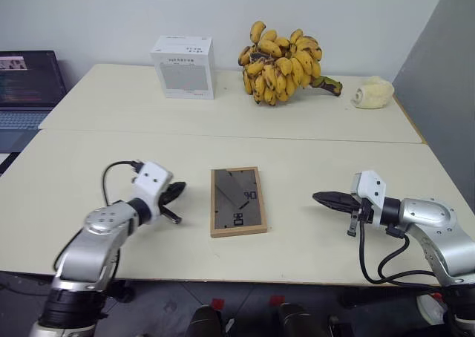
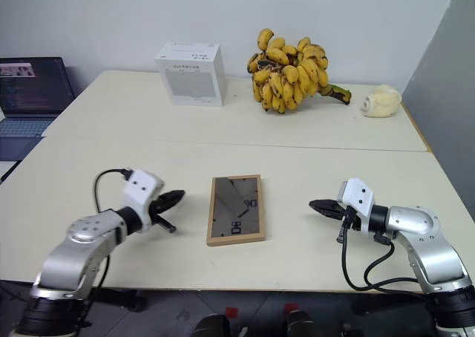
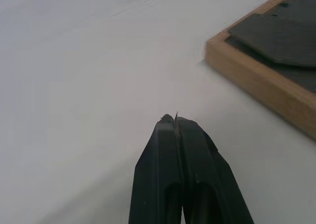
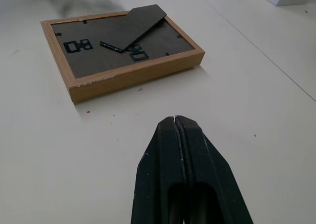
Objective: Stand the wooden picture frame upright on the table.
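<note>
Both pincers (image 1: 178, 191) (image 1: 324, 198) closed and empty, wooden picture frame (image 1: 237, 201) face-down between them, untouched.

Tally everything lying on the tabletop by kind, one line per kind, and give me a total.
Wooden picture frame, lying back up: 1
White box: 1
Bunch of bananas: 1
Pale lumpy object at the far right corner, kind unclear: 1
Total: 4 on the table

Bare table (image 1: 111, 148) lies open on both sides of the flat wooden picture frame (image 1: 237, 201); white box (image 1: 183, 67) and bananas (image 1: 283, 62) stand well behind
</note>
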### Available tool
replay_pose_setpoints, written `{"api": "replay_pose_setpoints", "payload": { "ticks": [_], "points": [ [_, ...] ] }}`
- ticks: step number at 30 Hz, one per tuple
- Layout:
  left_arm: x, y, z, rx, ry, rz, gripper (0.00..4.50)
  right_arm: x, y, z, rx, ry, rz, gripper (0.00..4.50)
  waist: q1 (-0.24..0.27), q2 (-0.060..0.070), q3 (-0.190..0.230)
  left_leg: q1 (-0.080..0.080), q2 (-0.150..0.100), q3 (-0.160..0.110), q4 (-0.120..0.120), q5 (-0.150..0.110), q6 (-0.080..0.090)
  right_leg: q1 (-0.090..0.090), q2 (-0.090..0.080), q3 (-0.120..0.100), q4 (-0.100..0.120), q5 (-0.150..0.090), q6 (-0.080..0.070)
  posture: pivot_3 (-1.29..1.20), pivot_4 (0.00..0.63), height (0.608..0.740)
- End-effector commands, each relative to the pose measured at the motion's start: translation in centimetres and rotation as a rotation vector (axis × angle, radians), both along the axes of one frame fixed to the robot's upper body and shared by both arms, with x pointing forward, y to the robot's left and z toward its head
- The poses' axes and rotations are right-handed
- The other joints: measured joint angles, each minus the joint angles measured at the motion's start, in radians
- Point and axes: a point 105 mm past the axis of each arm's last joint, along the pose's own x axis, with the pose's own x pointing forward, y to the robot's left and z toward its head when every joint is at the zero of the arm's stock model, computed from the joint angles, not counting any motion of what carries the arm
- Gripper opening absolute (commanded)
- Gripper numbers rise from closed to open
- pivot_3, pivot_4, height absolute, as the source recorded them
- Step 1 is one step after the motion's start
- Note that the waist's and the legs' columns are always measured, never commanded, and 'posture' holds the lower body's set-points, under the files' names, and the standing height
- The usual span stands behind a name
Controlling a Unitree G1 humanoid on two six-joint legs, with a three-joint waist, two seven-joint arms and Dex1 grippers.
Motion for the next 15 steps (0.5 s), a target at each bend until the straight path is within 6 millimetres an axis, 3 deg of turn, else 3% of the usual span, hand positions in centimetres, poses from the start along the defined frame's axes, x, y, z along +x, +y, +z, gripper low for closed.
{"api": "replay_pose_setpoints", "payload": {
  "ticks": [1,10,15],
  "points": [
    [0.8,-3.3,0.3,0.013,-0.018,-0.12,0.04,0.0,0.0,1.0,0.007,-0.055,-0.031,0.0,0.0,0.0,0.0,0.0,0.0,0.0,0.0,0.0,0.0,0.0,0.0,0.0,0.0,0.0,0.0,0.0,0.15,0.74],
    [1.1,-9.1,0.2,-0.016,-0.004,-0.325,0.04,-0.5,0.4,0.7,0.034,-0.051,-0.063,0.0,0.01,0.0,0.0,0.0,0.0,0.0,0.0,0.0,0.0,0.0,0.0,0.0,0.0,0.0,0.0,0.0,0.15,0.74],
    [0.7,-9.4,0.5,-0.017,0.007,-0.352,0.04,-0.3,0.2,0.6,0.033,-0.06,-0.087,0.0,0.016,0.0,0.0,0.0,0.0,0.0,0.001,0.0,0.0,0.0,0.0,0.0,0.0,0.001,0.0,0.0,0.15,0.74]
  ]
}}
